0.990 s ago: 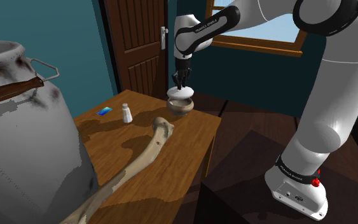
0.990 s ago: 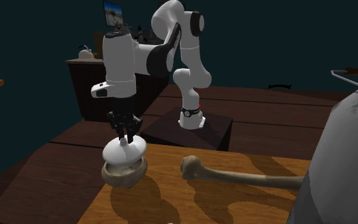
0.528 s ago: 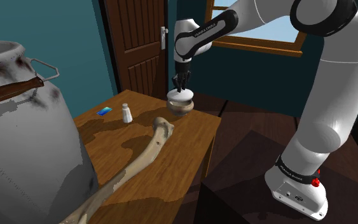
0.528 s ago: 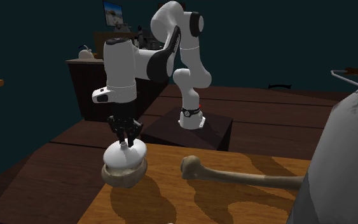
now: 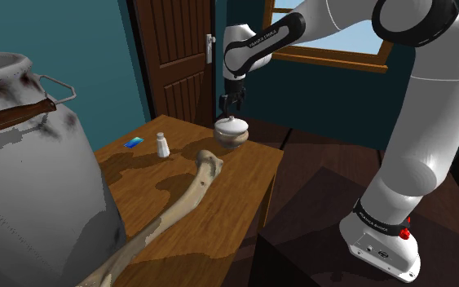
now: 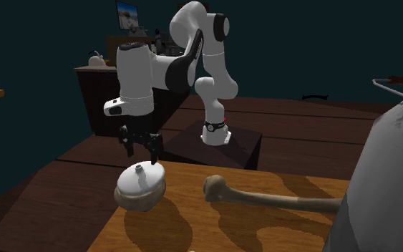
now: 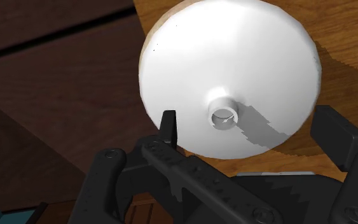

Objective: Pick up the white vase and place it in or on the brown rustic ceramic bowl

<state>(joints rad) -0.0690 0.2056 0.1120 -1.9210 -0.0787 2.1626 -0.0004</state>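
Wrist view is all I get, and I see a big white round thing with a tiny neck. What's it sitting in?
Observer: The round white vase sits in a brown ceramic bowl at the edge of the wooden table.
Operator: Is the hand touching it?
Observer: No, the black gripper hangs open above the vase's neck, apart from it.
Operator: What else is there?
Observer: A long pale bone lies on the table beside the bowl.
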